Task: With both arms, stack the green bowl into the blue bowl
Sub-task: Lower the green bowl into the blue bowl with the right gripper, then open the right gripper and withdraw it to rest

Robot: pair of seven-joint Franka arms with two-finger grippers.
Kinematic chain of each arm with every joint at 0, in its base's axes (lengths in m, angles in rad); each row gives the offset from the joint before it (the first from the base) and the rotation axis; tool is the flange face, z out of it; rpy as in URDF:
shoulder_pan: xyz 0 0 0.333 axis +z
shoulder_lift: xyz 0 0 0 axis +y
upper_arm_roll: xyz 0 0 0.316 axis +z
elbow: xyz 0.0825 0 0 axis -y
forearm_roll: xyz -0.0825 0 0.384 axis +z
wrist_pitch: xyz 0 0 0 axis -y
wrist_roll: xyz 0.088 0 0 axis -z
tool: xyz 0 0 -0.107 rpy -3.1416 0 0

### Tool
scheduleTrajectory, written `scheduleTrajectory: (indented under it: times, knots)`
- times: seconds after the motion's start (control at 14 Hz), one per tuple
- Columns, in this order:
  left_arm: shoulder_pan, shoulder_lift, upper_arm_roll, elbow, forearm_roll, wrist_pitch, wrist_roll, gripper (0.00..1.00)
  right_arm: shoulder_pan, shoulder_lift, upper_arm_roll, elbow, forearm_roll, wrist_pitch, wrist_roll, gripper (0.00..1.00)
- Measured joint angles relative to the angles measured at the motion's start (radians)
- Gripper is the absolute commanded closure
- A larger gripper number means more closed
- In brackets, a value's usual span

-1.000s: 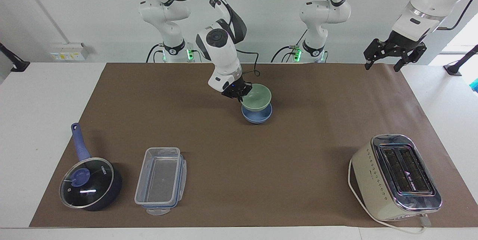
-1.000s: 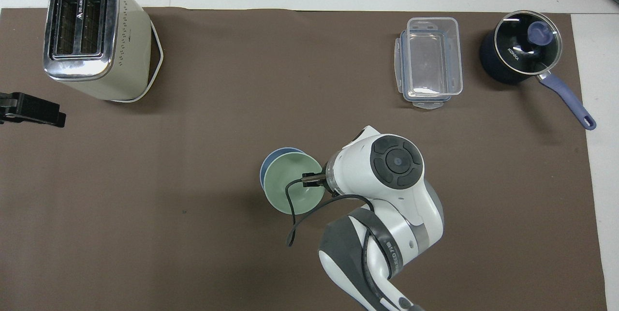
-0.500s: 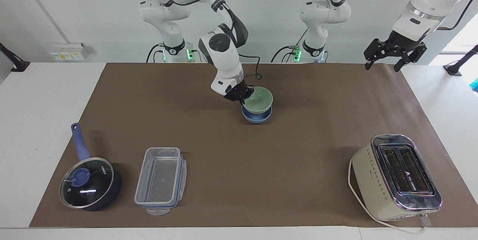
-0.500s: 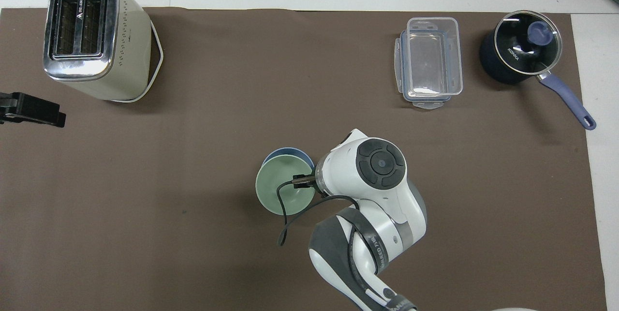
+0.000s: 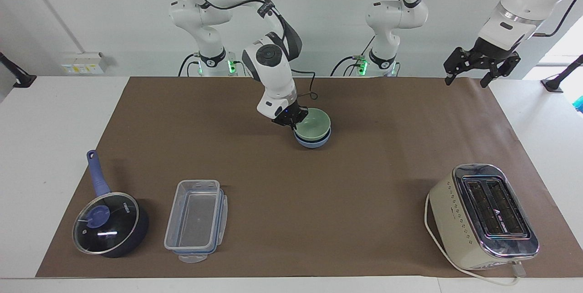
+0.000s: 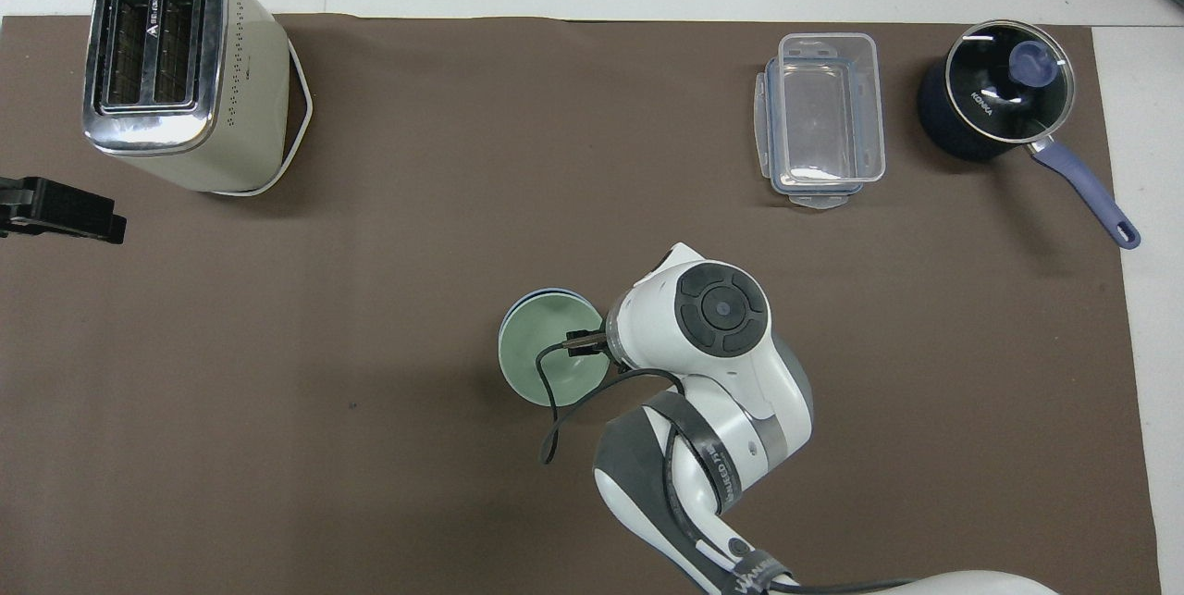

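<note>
The pale green bowl (image 5: pixel 314 124) (image 6: pixel 546 356) sits low inside the light blue bowl (image 5: pixel 312 141) (image 6: pixel 546 294) in the middle of the brown mat, near the robots. My right gripper (image 5: pixel 291 121) is shut on the green bowl's rim at the side toward the right arm's end. In the overhead view the right wrist covers that gripper, and only a sliver of the blue bowl shows. My left gripper (image 5: pixel 479 70) (image 6: pixel 65 211) hangs open and raised over the mat's edge at the left arm's end, holding nothing.
A cream toaster (image 5: pixel 483 216) (image 6: pixel 180 68) stands far from the robots toward the left arm's end. A clear plastic container (image 5: pixel 196 220) (image 6: pixel 823 121) and a lidded dark blue saucepan (image 5: pixel 109 222) (image 6: pixel 1004 100) lie far from the robots toward the right arm's end.
The right gripper has lowered the green bowl from above the blue bowl down into it. The left arm has not moved.
</note>
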Motion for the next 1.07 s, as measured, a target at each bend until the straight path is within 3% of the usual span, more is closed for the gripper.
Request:
scheduleTrajectory:
  times: [0.07,0.14,0.21,0.57,1.07]
  knots:
    - [0.0,0.0,0.0,0.0,0.0,0.0,0.0,0.0,0.0,0.0,0.0,0.005,0.0,0.001,0.0,0.56]
    - [0.0,0.0,0.0,0.0,0.0,0.0,0.0,0.0,0.0,0.0,0.0,0.012,0.0,0.002,0.0,0.15]
    - [0.0,0.0,0.0,0.0,0.0,0.0,0.0,0.0,0.0,0.0,0.0,0.017,0.0,0.002,0.001,0.0]
    - [0.0,0.0,0.0,0.0,0.0,0.0,0.0,0.0,-0.012,-0.012,-0.005,0.047,-0.001,-0.002,0.004,0.0]
    - [0.0,0.0,0.0,0.0,0.0,0.0,0.0,0.0,-0.207,-0.195,-0.021,0.11,-0.099,-0.228,0.005,0.0]
